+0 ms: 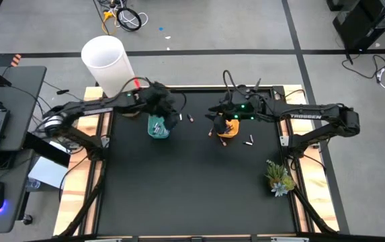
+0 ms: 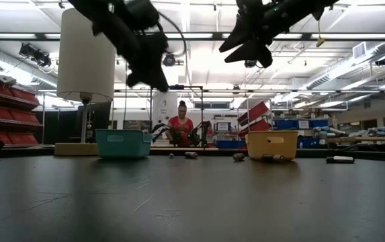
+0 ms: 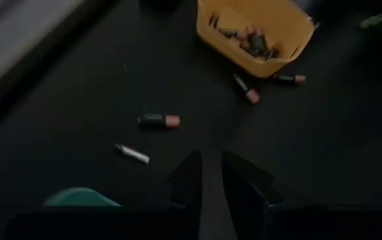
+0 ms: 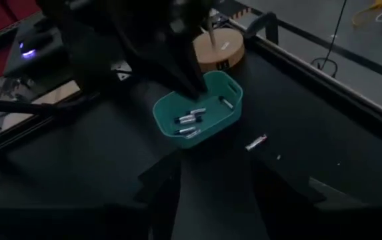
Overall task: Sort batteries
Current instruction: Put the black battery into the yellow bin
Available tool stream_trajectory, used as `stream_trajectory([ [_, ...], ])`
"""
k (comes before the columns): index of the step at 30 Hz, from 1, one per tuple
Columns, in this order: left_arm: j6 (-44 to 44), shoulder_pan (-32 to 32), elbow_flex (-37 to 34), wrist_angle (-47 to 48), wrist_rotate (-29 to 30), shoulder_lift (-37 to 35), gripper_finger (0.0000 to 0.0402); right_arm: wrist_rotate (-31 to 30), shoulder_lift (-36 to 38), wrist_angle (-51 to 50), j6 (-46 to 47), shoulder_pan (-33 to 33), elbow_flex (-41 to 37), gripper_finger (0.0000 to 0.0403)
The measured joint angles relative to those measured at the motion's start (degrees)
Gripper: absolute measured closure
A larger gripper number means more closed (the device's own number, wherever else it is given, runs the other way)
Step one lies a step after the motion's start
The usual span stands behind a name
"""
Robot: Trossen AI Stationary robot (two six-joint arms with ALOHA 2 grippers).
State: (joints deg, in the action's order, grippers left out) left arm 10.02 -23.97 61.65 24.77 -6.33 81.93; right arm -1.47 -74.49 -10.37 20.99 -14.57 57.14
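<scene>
Mid-sort: left gripper (image 4: 189, 85) hangs above the teal plastic tray (image 4: 199, 110) of silvery batteries (image 4: 189, 118), fingers nearly pressed together, apparently empty; right gripper (image 2: 249, 42), spread and empty, hovers over the yellow plastic tray (image 3: 257, 32); next, probably pick the dark copper-ended battery (image 3: 158, 121) loose between trays.

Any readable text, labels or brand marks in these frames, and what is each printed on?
"TROSSEN": white letters on the right arm, high view.
Batteries: labels too blurred to read.
Wooden disc: dark mark, unreadable.
Nothing else is legible.
</scene>
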Motion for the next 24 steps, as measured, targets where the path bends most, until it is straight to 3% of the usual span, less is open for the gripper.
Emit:
stream_trajectory([
  [4, 4.1, -2.2, 2.8, 0.2, -1.3, 6.8, 0.0330, -0.3, 2.1, 0.0, -2.6, -0.8, 0.1, 0.0220],
  [8, 4.9, -3.5, 10.6, 5.6, -1.3, 14.5, 0.0313, -0.3, 3.1, -0.5, -5.1, -2.8, 0.1, 0.0222],
  [12, 0.0, -3.4, 19.8, 11.7, -0.3, 22.2, 0.0277, -0.4, 3.0, -1.0, -7.1, -5.0, 0.2, 0.0222],
  [15, -2.3, -3.5, 24.8, 13.8, -3.2, 27.3, 0.0256, -0.4, 3.1, -1.2, -8.1, -6.5, 0.2, 0.0225],
  [19, -5.4, -3.5, 28.3, 13.7, -6.8, 32.2, 0.0249, 0.8, 3.6, -0.8, -10.5, -8.4, 0.2, 0.0227],
  [24, -17.2, -2.7, 29.3, 14.8, -2.8, 34.8, 0.0249, 2.8, 3.7, -0.9, -11.7, -10.4, 0.2, 0.0227],
])
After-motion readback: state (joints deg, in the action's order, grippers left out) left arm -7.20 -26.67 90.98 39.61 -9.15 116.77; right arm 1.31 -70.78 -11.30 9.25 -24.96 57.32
